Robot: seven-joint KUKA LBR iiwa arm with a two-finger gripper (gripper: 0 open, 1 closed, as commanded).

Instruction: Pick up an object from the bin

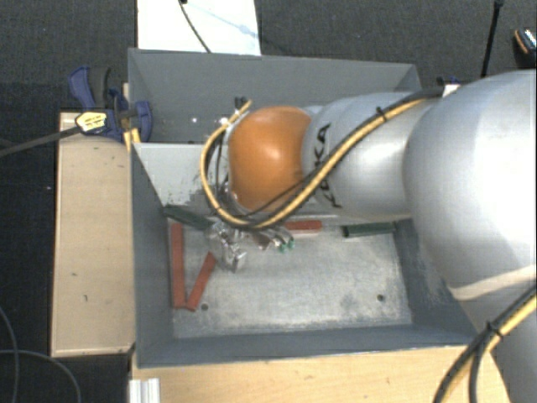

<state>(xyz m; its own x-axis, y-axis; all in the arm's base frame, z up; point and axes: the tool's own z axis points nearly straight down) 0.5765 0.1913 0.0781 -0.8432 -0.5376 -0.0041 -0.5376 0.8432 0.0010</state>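
**Q:** Where is the gripper, and what lies closest to it?

**A:** The gripper (231,254) sits low over the left half of the grey bin (159,191), beneath the orange cover (264,154) on the arm (377,166). Its tip is just beside the upper end of a slanted red stick (200,282). Whether it is wide or narrow, I cannot tell.

**Q:** What else is around, and how many?

**A:** Three red sticks in all: the slanted one, a straight red stick (177,263) left of it, the two forming a V, and a far red stick (304,225) half hidden under the arm. There are two dark green sticks — a left green stick (189,218) near the wall and a right green stick (369,229). The arm blocks the bin's back floor.
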